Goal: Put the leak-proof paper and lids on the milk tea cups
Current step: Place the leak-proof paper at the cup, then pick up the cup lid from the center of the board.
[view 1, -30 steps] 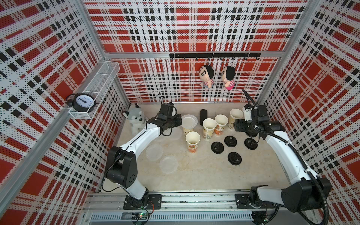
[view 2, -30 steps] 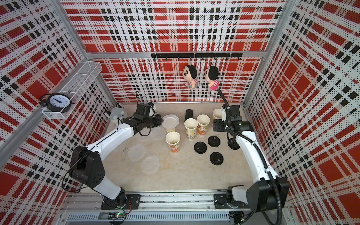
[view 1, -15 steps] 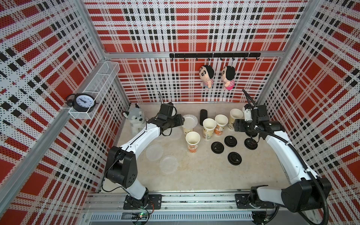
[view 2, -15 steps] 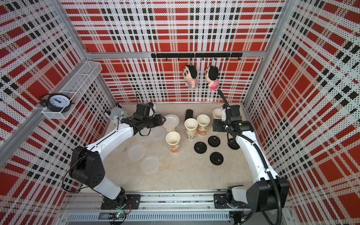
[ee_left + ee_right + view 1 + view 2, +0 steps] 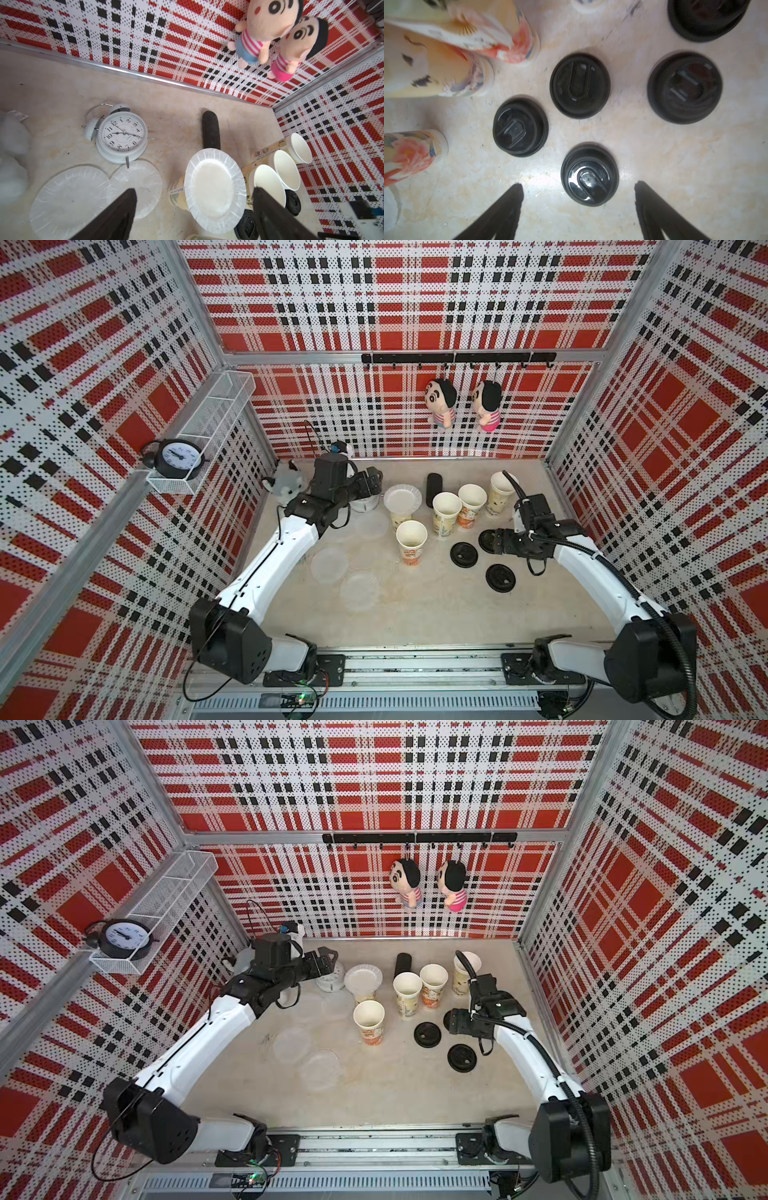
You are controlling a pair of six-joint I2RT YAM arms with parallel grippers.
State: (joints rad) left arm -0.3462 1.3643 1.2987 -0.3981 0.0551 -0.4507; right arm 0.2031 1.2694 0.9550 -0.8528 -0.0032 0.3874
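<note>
Near the alarm clock (image 5: 122,137), left gripper (image 5: 193,189) gapes empty; right gripper (image 5: 578,184) gapes over lids (image 5: 579,85).

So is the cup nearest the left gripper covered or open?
Covered: a leak-proof paper lies across the cup, hiding its mouth.

Both top views look down from high over the near edge of the tabletop (image 5: 436,614), sharing the whole scene. Close wrist views: left faces its far edge, right straight down.
</note>
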